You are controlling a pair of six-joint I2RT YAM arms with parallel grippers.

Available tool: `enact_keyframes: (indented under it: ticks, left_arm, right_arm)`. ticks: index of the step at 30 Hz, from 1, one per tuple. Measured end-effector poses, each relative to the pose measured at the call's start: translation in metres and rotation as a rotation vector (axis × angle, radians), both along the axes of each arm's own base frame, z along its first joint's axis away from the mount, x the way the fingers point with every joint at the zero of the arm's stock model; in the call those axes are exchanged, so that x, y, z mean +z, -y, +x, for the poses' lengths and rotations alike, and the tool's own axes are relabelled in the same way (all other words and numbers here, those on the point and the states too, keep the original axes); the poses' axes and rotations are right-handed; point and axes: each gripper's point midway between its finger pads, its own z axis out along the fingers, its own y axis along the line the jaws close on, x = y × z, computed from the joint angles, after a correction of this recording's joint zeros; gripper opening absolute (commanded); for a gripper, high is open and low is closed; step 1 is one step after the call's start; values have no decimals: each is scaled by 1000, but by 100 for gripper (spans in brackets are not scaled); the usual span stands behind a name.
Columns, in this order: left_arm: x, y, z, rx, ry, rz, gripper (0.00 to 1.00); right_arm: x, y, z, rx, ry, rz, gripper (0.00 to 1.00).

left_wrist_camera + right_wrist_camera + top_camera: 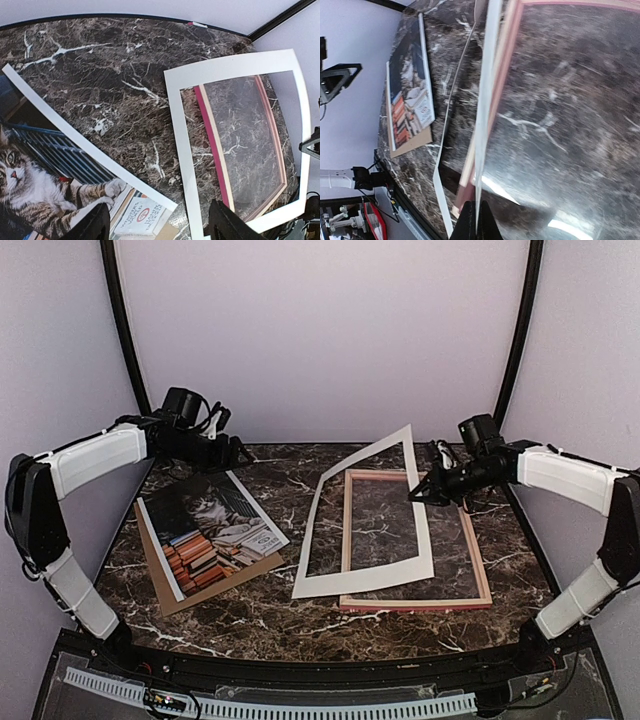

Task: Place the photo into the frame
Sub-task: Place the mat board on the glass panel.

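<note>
While the right gripper (420,492) pinches the white mat (365,577) at three o'clock, lift it quickly, clear of the frame (440,603) beneath; the left gripper (235,452) hangs wide by the photo (210,525) at nine o'clock.

Table (300,625) as I see it from here: dark marble top, white veining.
1. Left: brown backing board (165,585), lying flat, photo (210,525) on top, skewed.
2. Right: frame (415,603), flat on the marble.
3. White mat (365,582), overlapping the frame's left side, its left edge on the marble.
</note>
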Motion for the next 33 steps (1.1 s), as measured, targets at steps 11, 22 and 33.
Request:
enact_keyframes:
  ticks: [11,22,33]
  left_arm:
    - [-11,10,-2,-32,-29,-33,73]
    - [-20,11,-2,-34,-50,-24,73]
    - [-34,11,0,-33,-82,-13,73]
  right_arm:
    - [-54,139,-18,-198,-131,-382,0]
    - [-90,166,-13,-169,-234,-569,0]
    - [-86,158,6,-199,-197,-514,0]
